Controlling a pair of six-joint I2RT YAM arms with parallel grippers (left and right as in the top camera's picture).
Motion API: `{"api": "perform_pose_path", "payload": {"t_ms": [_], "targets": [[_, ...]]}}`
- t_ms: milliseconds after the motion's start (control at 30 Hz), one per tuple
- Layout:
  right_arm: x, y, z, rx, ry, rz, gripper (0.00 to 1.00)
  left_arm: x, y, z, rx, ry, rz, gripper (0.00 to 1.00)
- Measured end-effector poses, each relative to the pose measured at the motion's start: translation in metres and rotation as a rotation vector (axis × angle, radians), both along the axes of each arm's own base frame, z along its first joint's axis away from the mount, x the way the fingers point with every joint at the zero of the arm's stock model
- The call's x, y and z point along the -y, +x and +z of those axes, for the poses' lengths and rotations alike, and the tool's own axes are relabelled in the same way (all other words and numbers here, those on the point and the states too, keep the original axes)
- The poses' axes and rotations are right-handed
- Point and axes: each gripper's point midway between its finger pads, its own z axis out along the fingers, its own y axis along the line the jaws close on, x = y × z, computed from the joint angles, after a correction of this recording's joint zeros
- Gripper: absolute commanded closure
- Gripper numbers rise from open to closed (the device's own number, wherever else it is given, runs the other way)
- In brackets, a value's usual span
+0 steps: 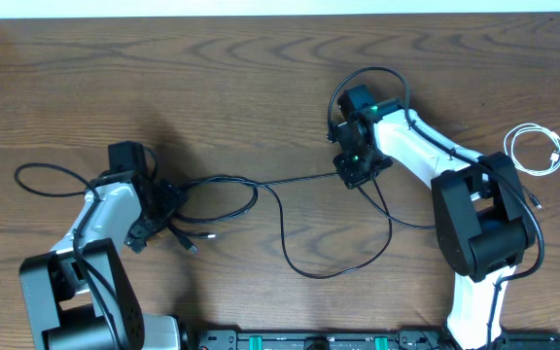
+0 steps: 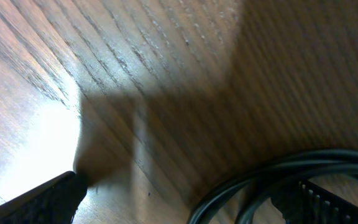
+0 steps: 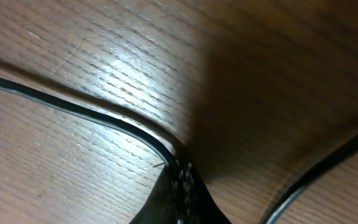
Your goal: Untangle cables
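My left tool (image 1: 163, 207): spread wide and gripping nothing; black strands lie on the counter (image 1: 261, 78) between its fingers (image 2: 42, 199).
My right tool (image 3: 182, 180): fingers pressed together, pinching one black cable at their tips.
Black cables (image 1: 299, 179): tangled at my left tool on the left; one strand runs straight across to my right tool, another loops nearer.
White cable (image 1: 509, 148): coiled alone at the right, well apart from the black ones.

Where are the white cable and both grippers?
white cable (image 1: 555, 156): overhead, plug side of its coil.
right gripper (image 3: 180, 169): right wrist, fingertips shut on black cable (image 3: 73, 107).
left gripper (image 2: 182, 190): left wrist, midway between open fingertips.
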Motion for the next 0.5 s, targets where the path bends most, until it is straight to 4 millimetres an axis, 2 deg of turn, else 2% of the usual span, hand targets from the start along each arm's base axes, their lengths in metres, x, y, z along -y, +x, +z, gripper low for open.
{"api": "perform_pose_path", "payload": {"t_ms": [300,400,500], "targets": [[0.005,0.002,0.000,-0.005,0.004,-0.016,0.99,-0.025,-0.009,0.002,0.023,-0.076,0.142,0.02],[0.011,0.003,0.000,-0.001,-0.014,-0.024,0.99,-0.036,-0.012,0.003,0.047,-0.116,0.210,0.02],[0.019,0.007,-0.001,0.011,-0.041,-0.035,0.99,-0.038,-0.011,0.006,0.078,-0.170,0.230,0.02]]}}
